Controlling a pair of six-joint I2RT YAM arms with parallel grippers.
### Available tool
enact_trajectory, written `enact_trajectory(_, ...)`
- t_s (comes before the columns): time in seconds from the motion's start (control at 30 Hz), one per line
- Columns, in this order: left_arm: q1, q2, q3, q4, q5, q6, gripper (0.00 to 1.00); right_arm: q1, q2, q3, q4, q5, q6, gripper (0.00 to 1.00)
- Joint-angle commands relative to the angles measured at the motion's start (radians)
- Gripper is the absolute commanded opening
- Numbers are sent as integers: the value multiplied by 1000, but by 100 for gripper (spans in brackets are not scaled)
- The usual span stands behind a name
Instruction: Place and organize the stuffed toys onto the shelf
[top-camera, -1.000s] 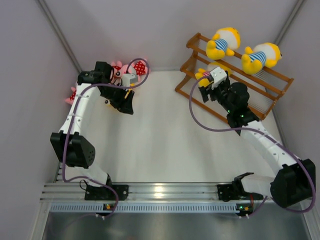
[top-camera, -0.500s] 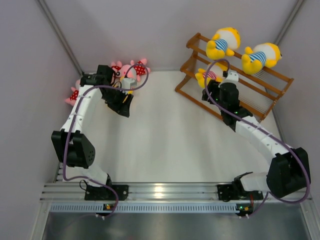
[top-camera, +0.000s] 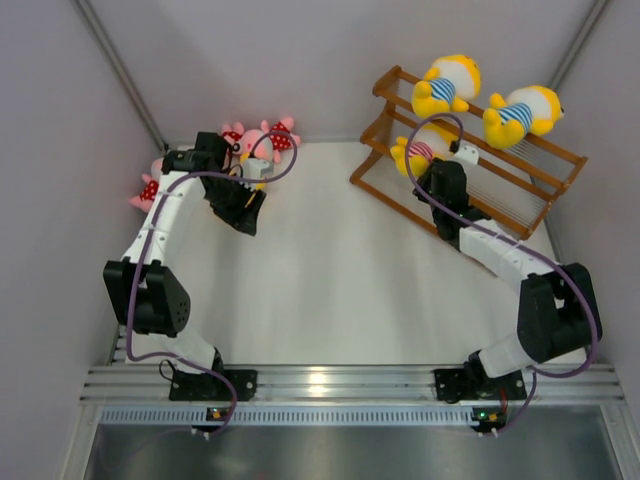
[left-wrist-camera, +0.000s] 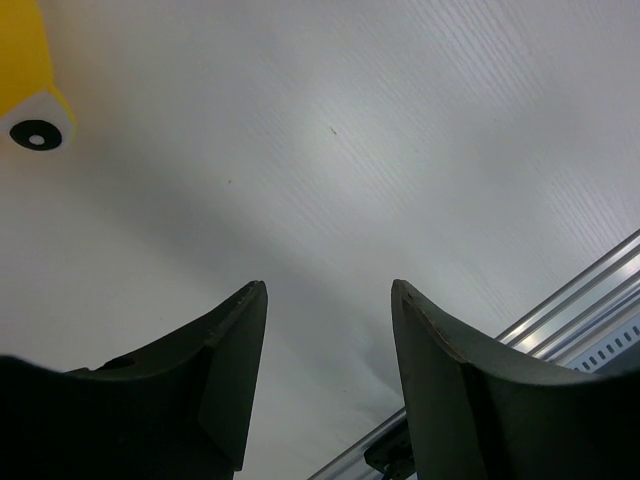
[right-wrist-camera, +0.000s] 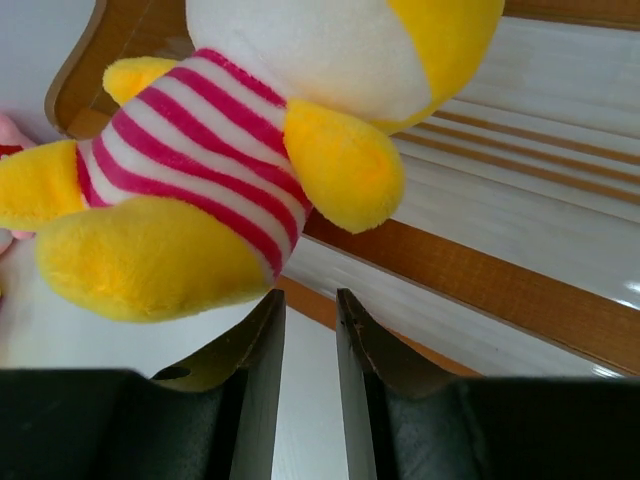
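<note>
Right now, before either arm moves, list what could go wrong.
1. The pink-striped toy lies near the shelf end, close to the fingertips of the right gripper; retreating could snag it and drag it off.
2. The left gripper hangs open over bare table, while the pink toys crowd the corner; reaching in might shove them against the wall.

Lab test booth (plain walls (top-camera: 300, 60), aluminium rail (top-camera: 320, 381))
</note>
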Motion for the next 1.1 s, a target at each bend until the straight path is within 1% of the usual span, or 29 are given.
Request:
enact_trajectory(0.0, 0, -33, -21, 24, -11, 18, 59, -12, 0, 72, 102, 48, 4, 27)
enact_trajectory(0.3, 0, -22, -50, 24, -6, 24, 59, -31, 15, 77, 126, 32, 44, 27)
enact_trajectory(0.47, 1, -18, -52, 25, -12, 29, 58, -38, 28, 100, 91, 33, 68, 28)
enact_trajectory(0.53, 1, -16, -58, 25, -15, 32, 58, -38, 11, 81, 85, 35, 78, 29)
enact_trajectory(0.67, 14, -9, -79, 73, -41, 23, 59, -37, -47, 32, 67, 58, 81, 31)
enact_trajectory(0.7, 20, -1, -81, 120, -56, 7, 59, -37, -76, 25, 63, 64, 78, 32)
enact_trajectory(0.73, 35, 8, -79, 143, -113, -7, 59, -37, -89, 9, 59, 67, 72, 32)
enact_trajectory(0.83, 58, 76, -49, 249, -219, -54, 59, -32, -143, -15, 36, 71, 43, 33)
enact_trajectory(0.93, 63, 161, 16, 335, -273, -96, 60, -26, -182, -35, 11, 71, 3, 35)
enact_trajectory(1.03, 63, 261, 112, 387, -308, -155, 61, -26, -222, -57, -4, 70, -17, 37)
enact_trajectory(1.07, 63, 310, 166, 410, -317, -171, 62, -25, -233, -63, -7, 70, -27, 38)
